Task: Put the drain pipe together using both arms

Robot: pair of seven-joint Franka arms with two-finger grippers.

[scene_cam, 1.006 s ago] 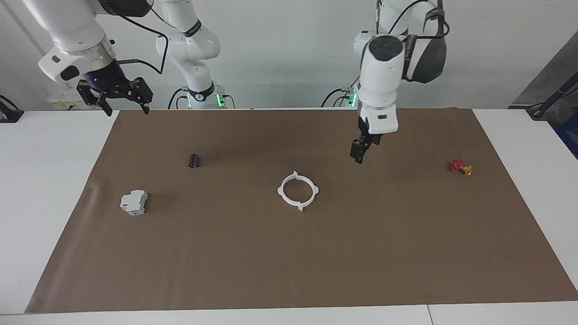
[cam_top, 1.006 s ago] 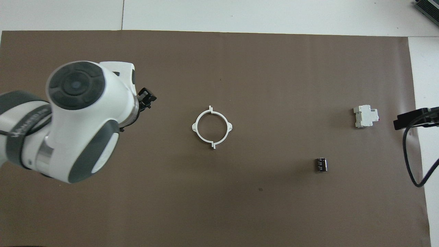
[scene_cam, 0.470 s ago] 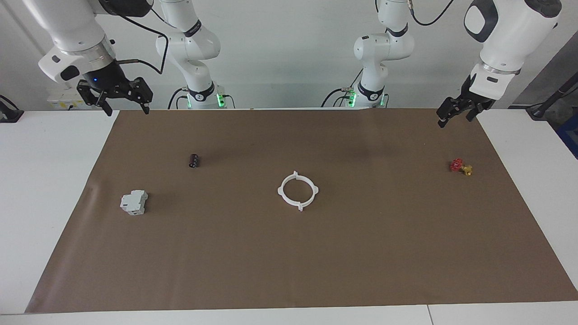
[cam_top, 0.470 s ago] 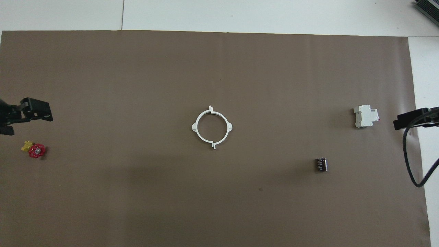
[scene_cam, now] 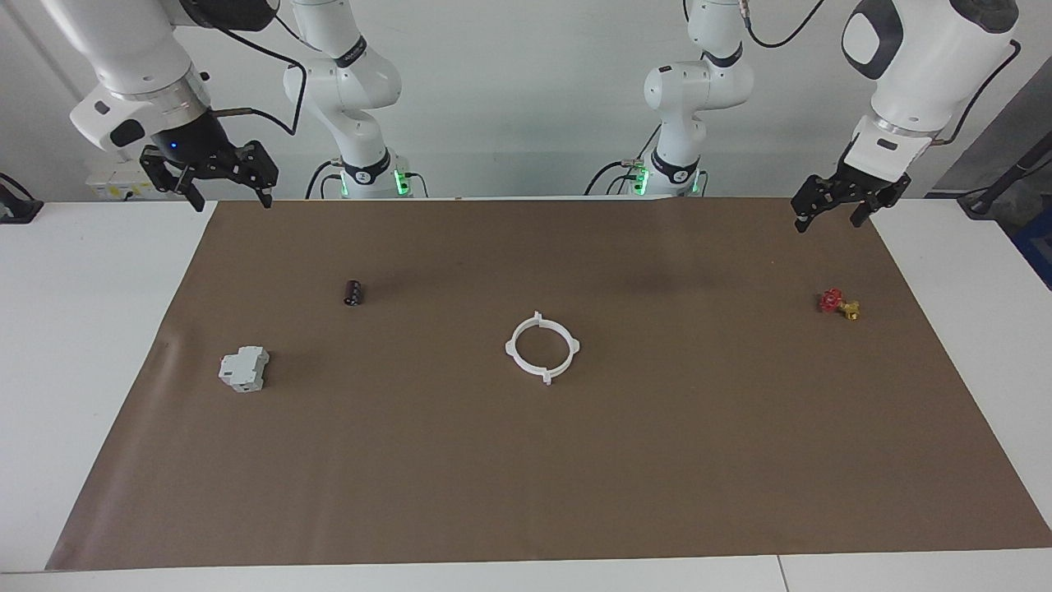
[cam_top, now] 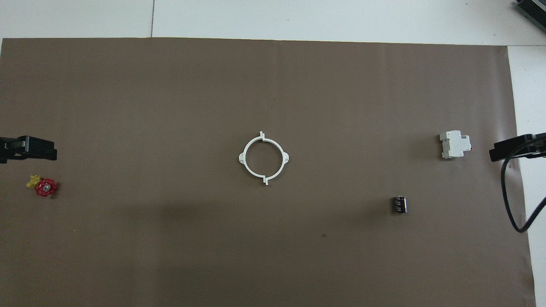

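Observation:
The drain pipe (scene_cam: 511,349) lies flat in the middle of the brown mat as one closed white ring, its two half-arcs meeting at their end tabs. It also shows in the overhead view (cam_top: 242,158). My left gripper (scene_cam: 828,220) hangs open and empty over the mat's corner at the left arm's end, above the red-and-yellow valve's side of the table; only its tip shows in the overhead view (cam_top: 36,149). My right gripper (scene_cam: 232,200) hangs open and empty over the mat's corner at the right arm's end; its tip shows in the overhead view (cam_top: 509,149). Neither gripper touches the ring.
A small red-and-yellow valve (scene_cam: 837,302) lies toward the left arm's end. A grey boxy block (scene_cam: 244,369) and a short black cylinder (scene_cam: 353,292) lie toward the right arm's end. The brown mat (scene_cam: 526,493) covers most of the white table.
My left arm has drawn back from over the mat beside the ring to the left arm's end, then turned its gripper slightly. The ring and the right arm have not moved.

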